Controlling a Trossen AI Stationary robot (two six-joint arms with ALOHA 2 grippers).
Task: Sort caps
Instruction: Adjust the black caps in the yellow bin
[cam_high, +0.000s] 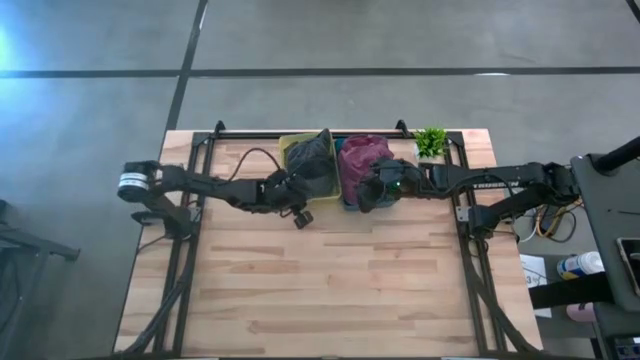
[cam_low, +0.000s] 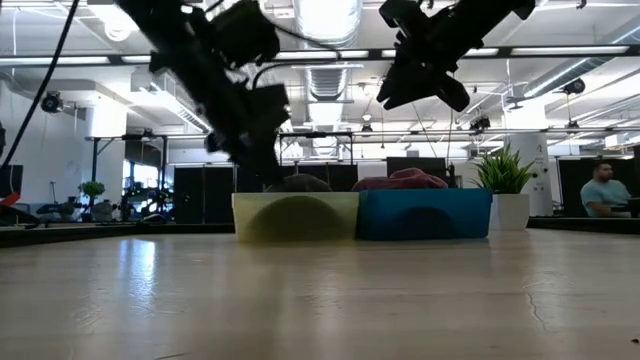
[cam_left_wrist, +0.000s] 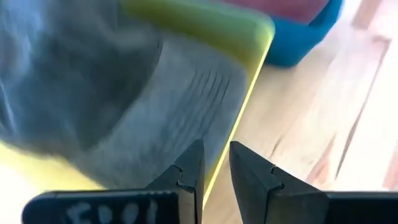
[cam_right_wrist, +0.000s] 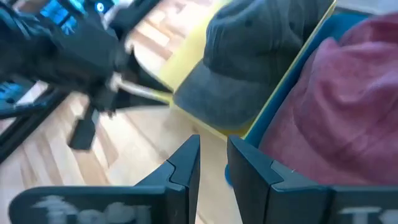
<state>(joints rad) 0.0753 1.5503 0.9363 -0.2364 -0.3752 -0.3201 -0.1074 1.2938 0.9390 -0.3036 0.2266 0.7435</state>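
Observation:
Dark olive-grey caps (cam_high: 312, 160) lie piled in the yellow bin (cam_high: 290, 143). Maroon caps (cam_high: 362, 155) lie in the teal bin (cam_high: 347, 203) beside it. From table height only the caps' crowns, grey (cam_low: 297, 183) and maroon (cam_low: 405, 179), rise above the bins' rims. My left gripper (cam_high: 290, 195) is down low at the yellow bin's near left corner; its fingers (cam_left_wrist: 214, 168) are nearly together by the near side, beside a grey cap's brim (cam_left_wrist: 180, 99). My right gripper (cam_high: 368, 195) hangs above the teal bin's near edge, its fingers (cam_right_wrist: 211, 165) equally close. Neither holds anything.
The two bins stand side by side at the table's far edge, with a small potted plant (cam_high: 431, 141) to their right. The wooden table top (cam_high: 330, 290) stretches toward the near edge. A person (cam_low: 603, 190) sits in the room beyond the table.

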